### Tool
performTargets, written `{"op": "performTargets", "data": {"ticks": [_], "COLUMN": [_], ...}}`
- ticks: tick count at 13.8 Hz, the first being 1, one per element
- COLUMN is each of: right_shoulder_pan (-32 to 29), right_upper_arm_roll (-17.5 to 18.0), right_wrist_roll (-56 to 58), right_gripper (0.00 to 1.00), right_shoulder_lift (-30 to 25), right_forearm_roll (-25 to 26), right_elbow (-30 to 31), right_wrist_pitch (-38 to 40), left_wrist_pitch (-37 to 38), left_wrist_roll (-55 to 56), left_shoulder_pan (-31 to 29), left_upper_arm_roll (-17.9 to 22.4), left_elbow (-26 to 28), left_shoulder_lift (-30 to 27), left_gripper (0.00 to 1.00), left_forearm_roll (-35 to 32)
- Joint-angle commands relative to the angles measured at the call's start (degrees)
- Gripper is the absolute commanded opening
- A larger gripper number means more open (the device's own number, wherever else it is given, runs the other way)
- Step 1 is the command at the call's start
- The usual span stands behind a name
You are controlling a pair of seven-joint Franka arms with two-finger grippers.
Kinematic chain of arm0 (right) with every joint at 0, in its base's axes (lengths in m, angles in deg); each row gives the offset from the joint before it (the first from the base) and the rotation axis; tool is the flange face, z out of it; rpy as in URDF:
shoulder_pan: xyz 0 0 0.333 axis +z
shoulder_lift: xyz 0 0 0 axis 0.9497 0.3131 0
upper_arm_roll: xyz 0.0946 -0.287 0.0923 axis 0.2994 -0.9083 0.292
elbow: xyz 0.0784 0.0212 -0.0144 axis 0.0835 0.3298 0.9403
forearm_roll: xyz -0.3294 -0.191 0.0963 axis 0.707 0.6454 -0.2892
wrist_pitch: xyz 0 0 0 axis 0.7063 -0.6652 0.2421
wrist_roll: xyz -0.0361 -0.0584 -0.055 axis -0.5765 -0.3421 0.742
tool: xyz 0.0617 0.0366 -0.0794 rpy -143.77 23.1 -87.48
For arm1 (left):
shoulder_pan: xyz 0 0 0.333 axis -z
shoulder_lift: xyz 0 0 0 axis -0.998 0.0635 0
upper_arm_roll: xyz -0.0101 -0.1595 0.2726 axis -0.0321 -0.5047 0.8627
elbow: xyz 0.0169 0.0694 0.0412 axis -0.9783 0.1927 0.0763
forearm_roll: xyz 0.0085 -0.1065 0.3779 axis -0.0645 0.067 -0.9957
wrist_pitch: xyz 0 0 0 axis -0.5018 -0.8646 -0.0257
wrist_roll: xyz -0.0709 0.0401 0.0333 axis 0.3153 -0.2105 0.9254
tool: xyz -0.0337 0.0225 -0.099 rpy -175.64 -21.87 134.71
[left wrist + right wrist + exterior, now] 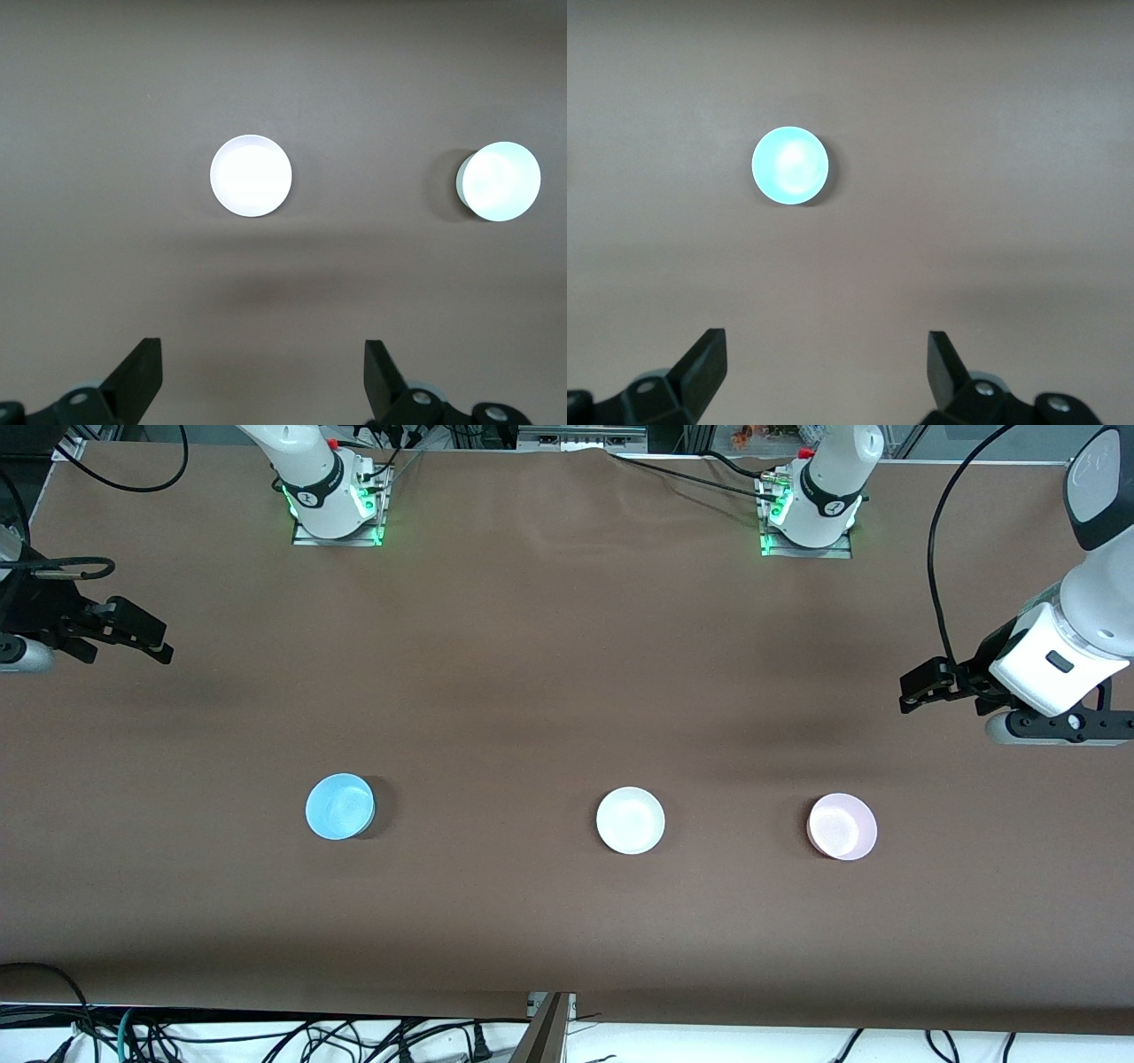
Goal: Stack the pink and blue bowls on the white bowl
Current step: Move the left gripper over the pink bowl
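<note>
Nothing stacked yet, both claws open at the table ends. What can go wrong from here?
1. The blue bowl and pink bowl flank the white bowl; arms converging there might collide.
2. The bowls are smooth and shallow, so a rim pinch by the left claw or right claw may slip.

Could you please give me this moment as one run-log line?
stage: start | blue bowl, white bowl, pink bowl: separate, unstacked | left claw: open, empty, waiting | right claw: open, empty, waiting

glossy white bowl (630,820), matt brown table (549,655)
</note>
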Motion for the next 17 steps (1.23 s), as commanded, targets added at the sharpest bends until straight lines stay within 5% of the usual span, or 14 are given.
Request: {"op": "performTargets", "data": {"ticks": [1,9,17], "right_shoulder_pan": [-0.2,-0.29,-0.2], "right_upper_arm_roll": [0.09,0.09,0.09], "right_wrist_roll": [-0.32,-0.32,-0.5], "right_gripper": [1.0,1.0,1.0], "right_shoulder_lift": [0.48,0.48,0.48], "right_forearm_roll": [-0.84,-0.84,-0.84], "right_elbow": [-1.13,-1.13,-1.04], "right_wrist_pitch": [0.3,0.3,0.65], "left_wrist_pitch": [0.43,-0.18,-9.75], "left_wrist_roll": [-0.62,-0.18,-0.35], "left_shoulder_pan": [-0.28,0.33,0.95], "left_upper_arm_roll": [-0.07,-0.07,-0.25], "left_elbow": [-1.46,-1.37,-0.59], "left_shoulder_lift": [0.77,3.4,10.16], "left_gripper": [1.0,1.0,1.0], "left_forearm_roll": [1.09,0.48,0.22]}}
